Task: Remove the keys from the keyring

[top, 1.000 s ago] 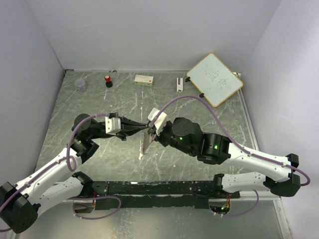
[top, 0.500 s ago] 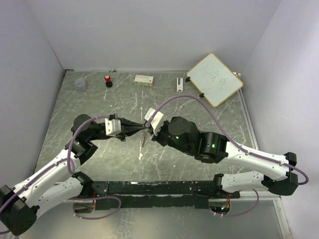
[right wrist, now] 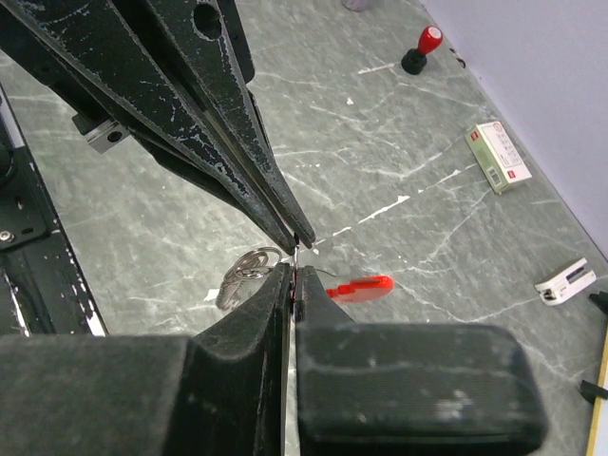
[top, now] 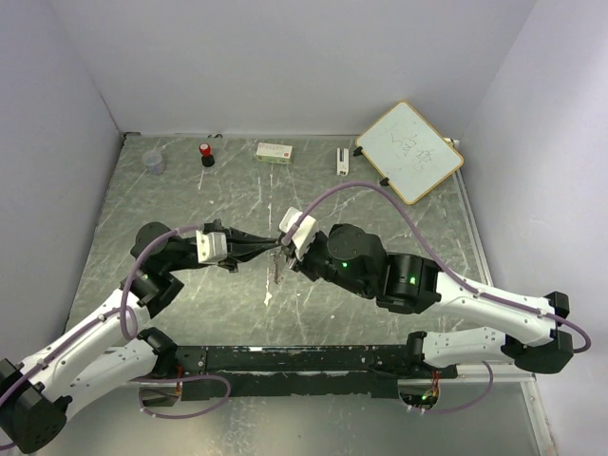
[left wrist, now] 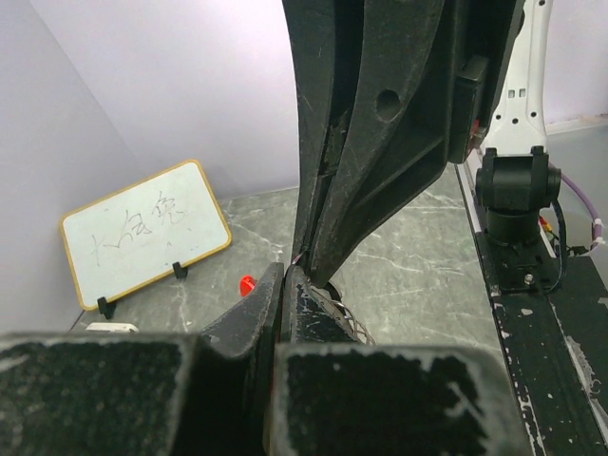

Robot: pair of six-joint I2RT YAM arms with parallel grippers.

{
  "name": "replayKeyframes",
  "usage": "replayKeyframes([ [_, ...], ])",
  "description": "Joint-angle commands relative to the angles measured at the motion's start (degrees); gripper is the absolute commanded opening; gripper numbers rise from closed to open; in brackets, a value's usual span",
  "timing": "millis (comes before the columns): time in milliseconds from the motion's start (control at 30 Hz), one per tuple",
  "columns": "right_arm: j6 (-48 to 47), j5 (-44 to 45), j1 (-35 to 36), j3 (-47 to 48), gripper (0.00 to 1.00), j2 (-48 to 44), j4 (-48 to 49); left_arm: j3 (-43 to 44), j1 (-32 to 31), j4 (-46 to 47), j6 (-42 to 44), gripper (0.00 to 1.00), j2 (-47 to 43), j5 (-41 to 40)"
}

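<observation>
Fingers (right wrist: 223,128) on the left gripper (top: 275,245) and right gripper (right wrist: 293,277) were pinched shut, tip to tip. I saw the keys (right wrist: 242,274) hanging just beneath.

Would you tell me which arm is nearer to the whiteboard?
Right. The right arm lies in front of the whiteboard; the left arm sits well off to its left.

White arm links (top: 90,344), black joints (top: 356,264), purple cables (top: 366,184), green indicator lights (top: 410,278), scuffed black claw fingers (right wrist: 218,123)
</observation>
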Motion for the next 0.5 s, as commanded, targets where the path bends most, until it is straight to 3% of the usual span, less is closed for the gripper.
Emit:
replayKeyframes([
  [0, -0.06, -1.41, 0.82, -0.5, 0.0, -1.1, 5.1, 0.78, -1.23, 3.9, -3.06, 0.07, -0.95, -1.09],
  [33, 0.03, -0.66, 0.82, -0.78, 0.0, -1.27, 5.31, 0.77, -1.26, 4.78, -3.66, 0.07, -0.9, -1.27],
  [233, -0.22, 3.13, 0.9, -2.06, 0.29, -1.26, 6.77, 0.23, -1.33, 9.05, -6.78, 0.07, -0.08, -0.44],
  [467, -0.96, 4.79, 0.91, -2.98, 0.43, -1.51, 9.15, -0.7, -1.39, 9.49, -7.3, 0.07, -0.72, -2.54],
])
